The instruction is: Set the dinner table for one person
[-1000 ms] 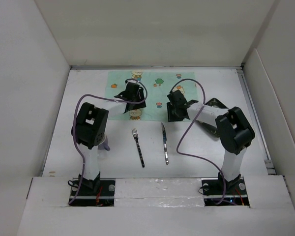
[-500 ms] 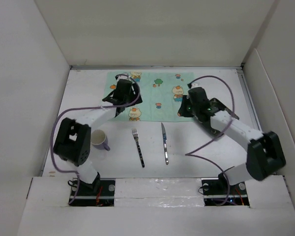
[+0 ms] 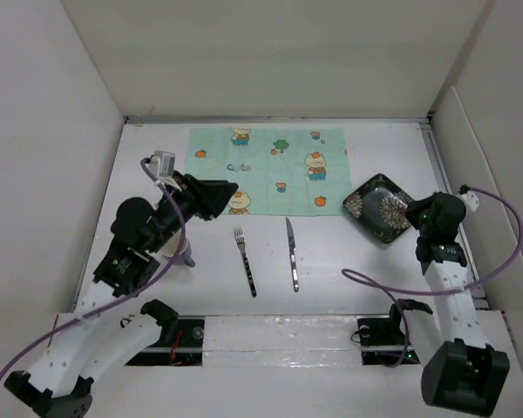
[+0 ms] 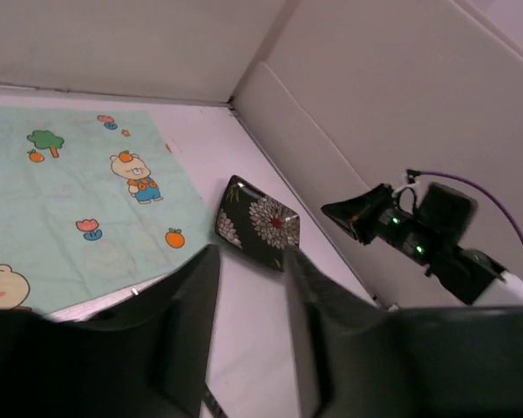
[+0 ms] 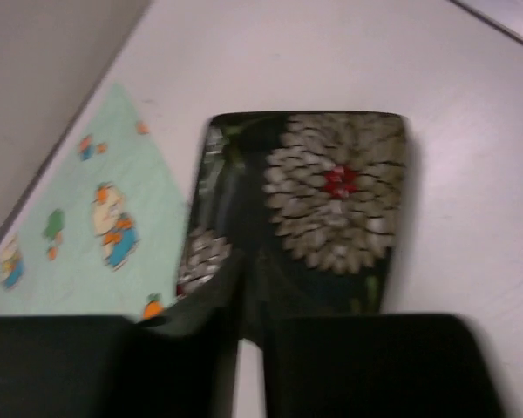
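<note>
I log the placemat (image 3: 261,183) as mint green, printed with cartoon bears, green trees and orange fruits. The plate (image 3: 379,207) is black with white-petalled flowers, one red-centred. The dinner table (image 3: 331,244) is plain white, my left gripper (image 4: 251,257) black.

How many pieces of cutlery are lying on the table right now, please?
2: a fork and, to its right, a knife, both on the bare table just nearer than the placemat. The left arm may hide more.

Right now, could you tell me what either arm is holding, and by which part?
Left fingers hold nothing; right fingers are well above the plate, also empty.
</note>
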You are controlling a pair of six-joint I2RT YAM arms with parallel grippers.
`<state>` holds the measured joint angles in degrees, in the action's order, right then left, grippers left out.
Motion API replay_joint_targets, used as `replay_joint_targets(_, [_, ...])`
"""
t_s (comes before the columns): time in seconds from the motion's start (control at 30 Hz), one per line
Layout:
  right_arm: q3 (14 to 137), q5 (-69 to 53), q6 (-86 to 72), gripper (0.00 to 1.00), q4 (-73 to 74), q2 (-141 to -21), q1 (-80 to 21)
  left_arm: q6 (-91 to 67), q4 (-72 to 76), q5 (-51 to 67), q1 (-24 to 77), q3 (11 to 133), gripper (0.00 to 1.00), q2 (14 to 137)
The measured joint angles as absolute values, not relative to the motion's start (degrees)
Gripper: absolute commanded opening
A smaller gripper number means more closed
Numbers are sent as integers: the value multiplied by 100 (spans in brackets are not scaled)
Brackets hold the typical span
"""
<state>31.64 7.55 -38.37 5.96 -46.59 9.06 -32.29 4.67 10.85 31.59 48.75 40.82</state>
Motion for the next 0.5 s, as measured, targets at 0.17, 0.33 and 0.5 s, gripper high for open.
replay_joint_targets(0.17, [2497, -27, -3905, 66, 506, -5443, 2646, -2891, -355, 1293, 3162, 4873, 47, 3138])
replay_joint_targets(0.33, [2338, -1022, -3839, 71, 137, -6307, 3347, -2611, -681, 1253, 3162, 4823, 52, 2600])
replay_joint_targets(0.5, [2333, -1822, -3850, 69, -416, -6871, 3380, -2351, -812, 1175, 3159, 4604, 54, 2414])
